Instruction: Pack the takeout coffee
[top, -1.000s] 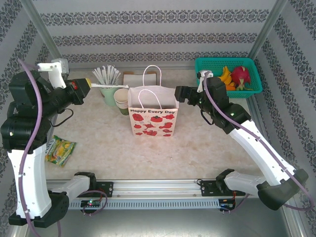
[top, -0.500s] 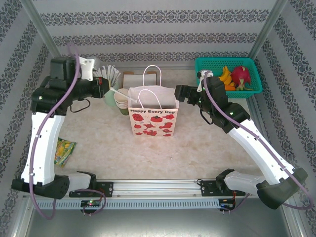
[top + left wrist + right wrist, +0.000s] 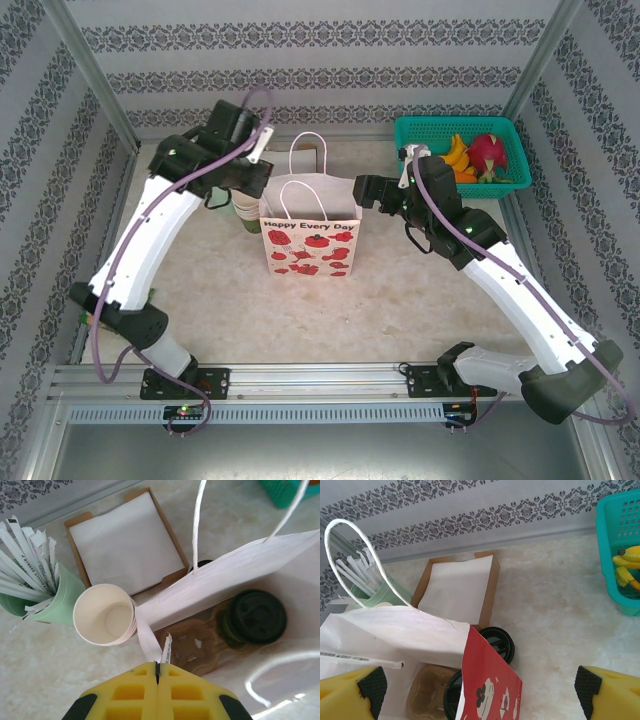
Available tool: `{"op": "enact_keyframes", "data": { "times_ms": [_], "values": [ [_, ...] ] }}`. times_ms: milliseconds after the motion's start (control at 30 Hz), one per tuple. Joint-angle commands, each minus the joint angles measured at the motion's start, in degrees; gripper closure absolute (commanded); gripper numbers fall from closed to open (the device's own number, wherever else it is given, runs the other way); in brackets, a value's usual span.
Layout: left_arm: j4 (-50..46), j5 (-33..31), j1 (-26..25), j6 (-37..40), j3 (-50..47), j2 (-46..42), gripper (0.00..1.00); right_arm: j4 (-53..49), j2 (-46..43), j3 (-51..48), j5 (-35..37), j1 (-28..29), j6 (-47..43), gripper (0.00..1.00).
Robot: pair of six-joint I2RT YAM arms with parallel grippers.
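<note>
Top external view: "Happy Every Day" in red across the front of the white paper bag (image 3: pixel 310 245), above red fruit prints. From the left wrist, tiny dark print on the wrappers of the straws (image 3: pixel 30 560) in the mint-green cup (image 3: pixel 62 602), too small to read. Likewise unreadable from the right wrist: one line of print along the wrapped straw (image 3: pixel 360 658) lying across the bag's mouth.

Over the bag's left end, the left gripper (image 3: pixel 157 669): yellow fingers pressed together, pinching that wrapped straw, white length jutting forward beside the stack of empty paper cups (image 3: pixel 105 615). At the bag's right end, the right gripper (image 3: pixel 365 190): jaws spread wide, nothing held, the bag's red printed side between the fingers, contact impossible to tell.

Inside the bag, upright, the takeout coffee (image 3: pixel 256 616): black lid on, olive-green side just showing, seated in a brown pulp carrier (image 3: pixel 197 647) on the bag's floor. Just behind the bag, on the table, a loose black lid (image 3: pixel 501 641), next to the brown tray of napkins (image 3: pixel 125 540).
</note>
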Motion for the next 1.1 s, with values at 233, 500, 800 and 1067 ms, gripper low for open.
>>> {"op": "enact_keyframes", "data": {
  "times_ms": [233,500,800,1067],
  "values": [
    [-3.10,-3.84,-4.90,-1.40,3.78,8.77,0.89,0.16,-3.64,-2.24,-0.55,-0.68,0.37,0.02],
    [3.00,1.51,-4.91,-5.97,0.36,5.87,0.53,0.61,-3.36,-2.57,-1.48,-0.66,0.45,0.02],
    [5.05,-10.39,-2.65,-9.39,-9.02,-2.92,0.28,0.95,-2.80,-2.44,-0.13,-0.66,1.40,0.02],
    [2.25,-8.29,-2.06,-15.08,-13.55,-3.86,0.32,0.62,-2.89,-2.25,2.51,-0.66,2.18,0.02]
  ]
}}
